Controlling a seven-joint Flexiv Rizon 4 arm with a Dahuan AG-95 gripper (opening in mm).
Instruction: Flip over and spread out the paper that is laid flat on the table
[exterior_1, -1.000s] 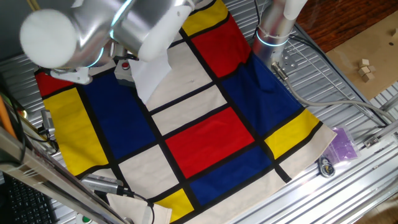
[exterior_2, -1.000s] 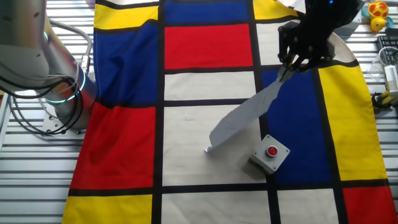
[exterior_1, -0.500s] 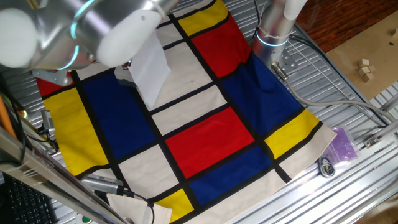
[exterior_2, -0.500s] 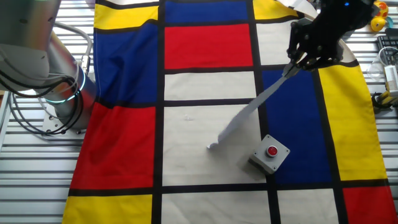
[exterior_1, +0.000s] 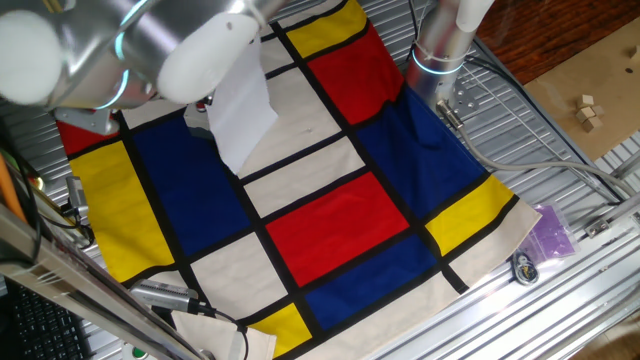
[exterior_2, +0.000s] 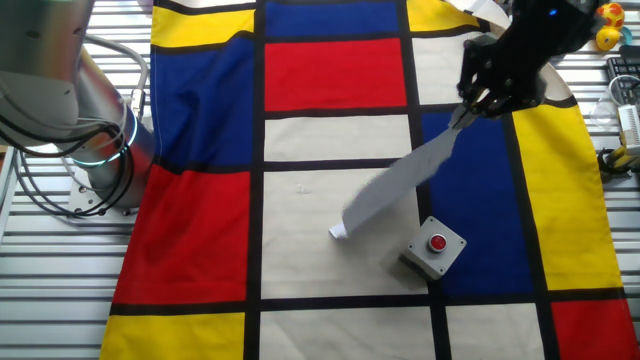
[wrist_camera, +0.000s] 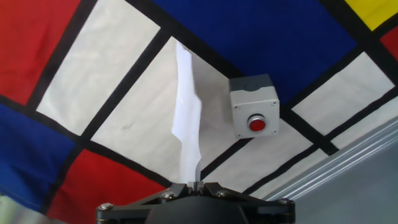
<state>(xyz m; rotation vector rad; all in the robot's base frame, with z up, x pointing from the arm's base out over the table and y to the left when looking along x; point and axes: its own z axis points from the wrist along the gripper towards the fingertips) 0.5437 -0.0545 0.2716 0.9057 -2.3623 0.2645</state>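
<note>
One fixed view: paper (exterior_1: 243, 115) hangs from the arm over the cream panel, limp and light. Other fixed view: end effector (exterior_2: 466, 112) clenched on its top edge, bottom corner touching cloth beside the button box (exterior_2: 434, 245). Hand view: sheet edge-on, flimsy; an edge pinch suits it.

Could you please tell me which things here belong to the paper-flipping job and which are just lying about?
Part of the job:
paper, hanging from the end effector
table with its colour-block cloth

Just lying about:
red button box
purple bag
wooden blocks
</note>
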